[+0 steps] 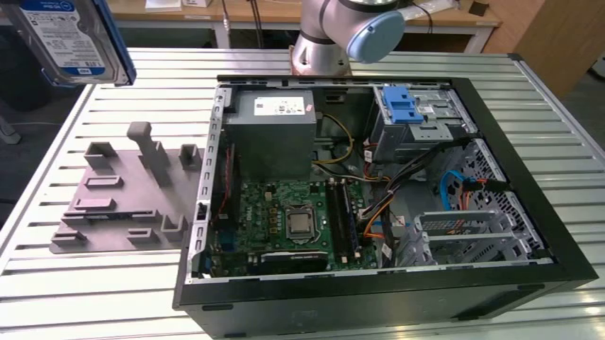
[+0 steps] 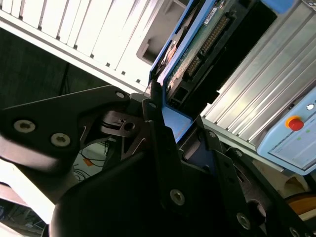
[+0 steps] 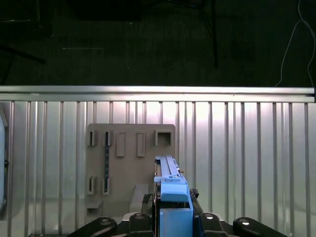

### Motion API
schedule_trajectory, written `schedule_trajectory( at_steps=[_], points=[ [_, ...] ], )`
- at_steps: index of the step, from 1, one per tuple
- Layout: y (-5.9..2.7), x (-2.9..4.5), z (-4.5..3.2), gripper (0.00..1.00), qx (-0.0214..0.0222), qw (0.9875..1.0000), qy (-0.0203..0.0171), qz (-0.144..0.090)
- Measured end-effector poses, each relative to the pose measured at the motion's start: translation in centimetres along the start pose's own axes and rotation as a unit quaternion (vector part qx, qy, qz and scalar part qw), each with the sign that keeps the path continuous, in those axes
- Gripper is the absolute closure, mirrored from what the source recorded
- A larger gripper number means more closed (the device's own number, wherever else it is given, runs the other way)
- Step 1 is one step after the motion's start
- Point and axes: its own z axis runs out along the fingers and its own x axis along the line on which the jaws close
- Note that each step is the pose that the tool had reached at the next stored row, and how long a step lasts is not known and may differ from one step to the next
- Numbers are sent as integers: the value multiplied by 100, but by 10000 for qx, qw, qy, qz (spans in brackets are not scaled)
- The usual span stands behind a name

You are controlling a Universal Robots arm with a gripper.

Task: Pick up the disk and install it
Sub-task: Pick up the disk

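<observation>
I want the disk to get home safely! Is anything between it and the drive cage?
The gripper holds the disk up high. In the exterior view, the computer case wall and the power supply box lie between it and the drive cage, but both sit lower, and the case is open on top.

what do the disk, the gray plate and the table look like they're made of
Disk: probably a metal body with a glossy blue-and-white label; its blue rails look like smooth moulded plastic.
Plate: matte uniform gray with blocky posts, likely plastic, perhaps printed.
Table: ribbed silvery slats with a dull sheen, probably aluminium.
</observation>
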Motion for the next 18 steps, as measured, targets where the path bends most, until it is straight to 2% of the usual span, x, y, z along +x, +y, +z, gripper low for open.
schedule_trajectory(
  at_steps=[2,4,10,18],
  points=[
    [-19,11,-6,64,0,10000,-1,0],
    [-144,63,-13,64,-12,10000,-2,0],
    [-273,110,-16,64,-24,10000,-3,1],
    [-403,200,-21,64,-39,10000,-2,2]
  ],
)
